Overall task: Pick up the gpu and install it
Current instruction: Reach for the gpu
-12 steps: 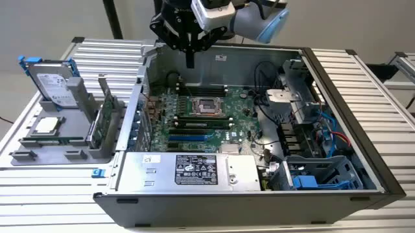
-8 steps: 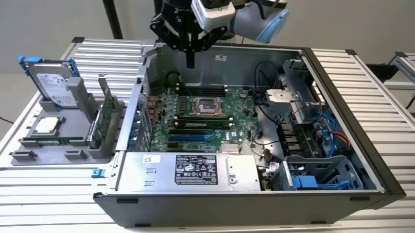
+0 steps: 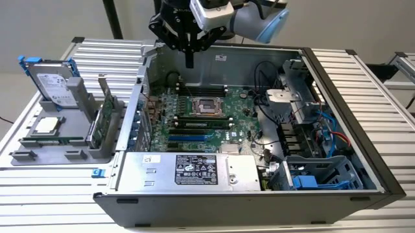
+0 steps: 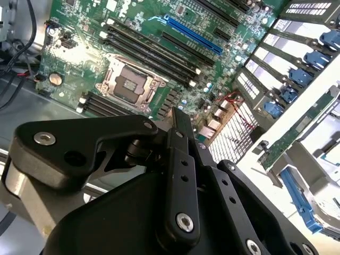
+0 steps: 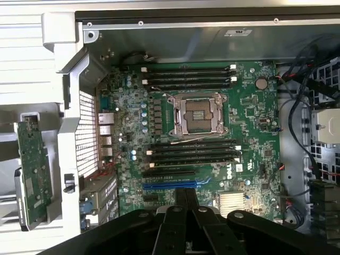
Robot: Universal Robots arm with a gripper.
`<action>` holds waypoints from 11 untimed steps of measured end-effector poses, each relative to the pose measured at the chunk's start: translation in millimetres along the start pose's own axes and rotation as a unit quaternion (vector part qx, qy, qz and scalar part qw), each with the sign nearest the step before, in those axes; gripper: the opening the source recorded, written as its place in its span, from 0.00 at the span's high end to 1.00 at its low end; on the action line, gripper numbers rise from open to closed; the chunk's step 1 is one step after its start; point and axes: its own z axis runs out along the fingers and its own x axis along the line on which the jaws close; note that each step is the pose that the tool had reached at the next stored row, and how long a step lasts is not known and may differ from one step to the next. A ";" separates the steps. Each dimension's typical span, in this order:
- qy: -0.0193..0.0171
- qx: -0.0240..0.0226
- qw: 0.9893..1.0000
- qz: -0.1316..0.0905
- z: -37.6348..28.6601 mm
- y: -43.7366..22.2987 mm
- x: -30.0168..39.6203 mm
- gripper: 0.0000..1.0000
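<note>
The gripper (image 3: 189, 62) hangs with its two black fingers pressed together on nothing, over the far edge of the motherboard (image 3: 162, 109) inside the open computer case (image 3: 227, 211). In the exterior view the gpu (image 3: 109, 119) lies between seven and eight o'clock from it, well apart and outside the case. It seems to stand upright in the grey holder (image 3: 39, 158). The hard drive (image 3: 55, 85) stands near nine o'clock.

Bright even light, glare on motherboard (image 4: 159, 58), soft shadows inside case (image 3: 246, 56)
</note>
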 end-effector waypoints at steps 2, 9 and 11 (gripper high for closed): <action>0.000 0.000 1.000 0.000 -0.1 -0.2 1.6 1.00; 0.000 0.000 1.000 0.000 -0.7 -0.7 10.4 1.00; 0.000 0.000 1.000 0.000 -0.9 -0.9 13.1 1.00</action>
